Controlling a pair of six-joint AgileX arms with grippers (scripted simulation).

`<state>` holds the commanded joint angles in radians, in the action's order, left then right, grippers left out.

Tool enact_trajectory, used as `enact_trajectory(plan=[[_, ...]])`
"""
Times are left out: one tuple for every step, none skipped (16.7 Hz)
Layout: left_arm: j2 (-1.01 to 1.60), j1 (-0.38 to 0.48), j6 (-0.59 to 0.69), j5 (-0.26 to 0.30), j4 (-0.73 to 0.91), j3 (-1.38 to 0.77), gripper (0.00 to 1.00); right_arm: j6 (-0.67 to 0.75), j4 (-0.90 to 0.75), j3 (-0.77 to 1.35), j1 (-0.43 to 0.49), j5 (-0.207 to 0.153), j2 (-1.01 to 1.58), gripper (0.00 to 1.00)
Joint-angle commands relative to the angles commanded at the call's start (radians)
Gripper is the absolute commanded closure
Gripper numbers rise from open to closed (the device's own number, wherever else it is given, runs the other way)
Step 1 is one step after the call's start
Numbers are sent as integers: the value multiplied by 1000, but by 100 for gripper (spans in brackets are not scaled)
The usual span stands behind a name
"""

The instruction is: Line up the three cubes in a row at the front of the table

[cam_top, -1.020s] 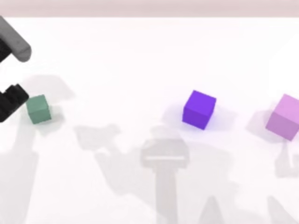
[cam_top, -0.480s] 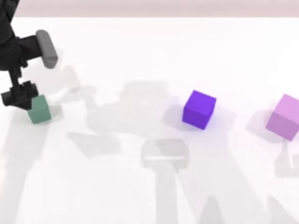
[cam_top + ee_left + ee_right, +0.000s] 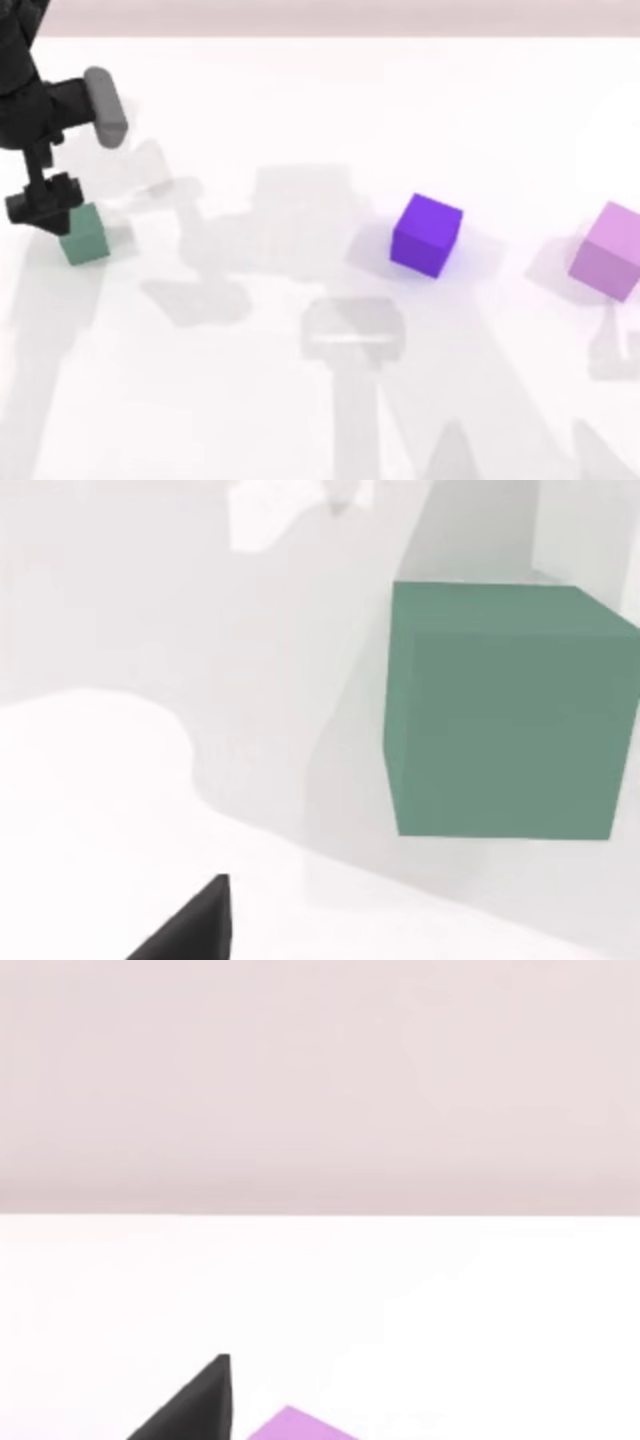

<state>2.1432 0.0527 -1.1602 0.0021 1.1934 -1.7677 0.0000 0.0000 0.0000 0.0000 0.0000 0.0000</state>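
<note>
Your left gripper (image 3: 45, 208) hangs at the top view's left edge, just over the small matte teal-green cube (image 3: 84, 236); whether its black fingers are apart or together you cannot tell, since the wrist view shows only one dark fingertip (image 3: 190, 925) with the cube lying off to one side of it. Nothing looks grasped. Your right arm is out of the top view, its wrist camera catching a corner of the pale lilac-pink cube (image 3: 295, 1424).

On the glossy white table (image 3: 300, 120), the deep violet-purple cube (image 3: 427, 235) sits between the other two, all well apart in a loose line across mid-table. By that, no cube looks placed yet; all three remain to be moved.
</note>
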Motion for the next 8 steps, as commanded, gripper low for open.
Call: enact_trajectory(plan=[[1, 1, -1, 0, -3, 3, 0, 0, 0, 0, 0, 0, 0, 0], [6, 2, -2, 0, -16, 14, 0, 0, 0, 0, 0, 0, 0, 0], [14, 4, -2, 1, -40, 32, 0, 0, 0, 0, 0, 0, 0, 0], [25, 4, -3, 1, -74, 54, 0, 0, 0, 0, 0, 0, 0, 0], [39, 4, -3, 1, -116, 79, 0, 0, 0, 0, 0, 0, 0, 0], [54, 4, -3, 1, -164, 107, 0, 0, 0, 0, 0, 0, 0, 0], [68, 4, -3, 1, -210, 135, 0, 0, 0, 0, 0, 0, 0, 0], [81, 4, -3, 1, -250, 160, 0, 0, 0, 0, 0, 0, 0, 0]])
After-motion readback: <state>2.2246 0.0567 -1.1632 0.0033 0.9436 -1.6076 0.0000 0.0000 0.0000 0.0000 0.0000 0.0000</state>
